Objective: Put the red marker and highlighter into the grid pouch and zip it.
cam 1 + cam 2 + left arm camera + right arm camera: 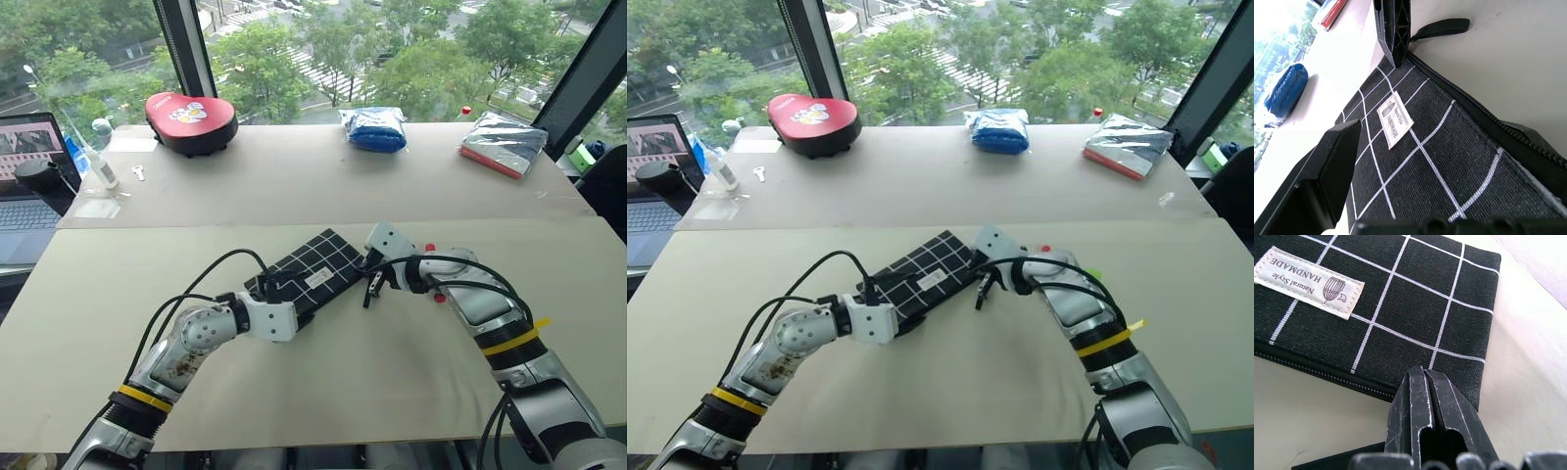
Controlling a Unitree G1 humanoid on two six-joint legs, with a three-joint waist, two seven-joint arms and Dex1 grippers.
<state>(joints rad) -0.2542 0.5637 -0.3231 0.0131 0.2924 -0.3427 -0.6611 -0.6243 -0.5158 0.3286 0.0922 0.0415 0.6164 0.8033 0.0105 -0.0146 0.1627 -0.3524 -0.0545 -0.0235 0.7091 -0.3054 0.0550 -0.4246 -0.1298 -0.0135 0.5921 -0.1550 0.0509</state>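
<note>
At far left edge, laptop (24,181) cut off by frame. Red case (191,120) on far table, then blue bundle (374,128), silver packet (503,142) toward right. On near table (88,294), left gripper (1415,147) spread wide, fingers either side of pouch (313,269) near end; that end hidden under wrist. Pouch flat, label (1394,119) up, zipper looks closed. Right gripper (1423,382) pinched shut at pouch's zipper corner, beside pull strap (1442,28); grip on strap unclear.
</note>
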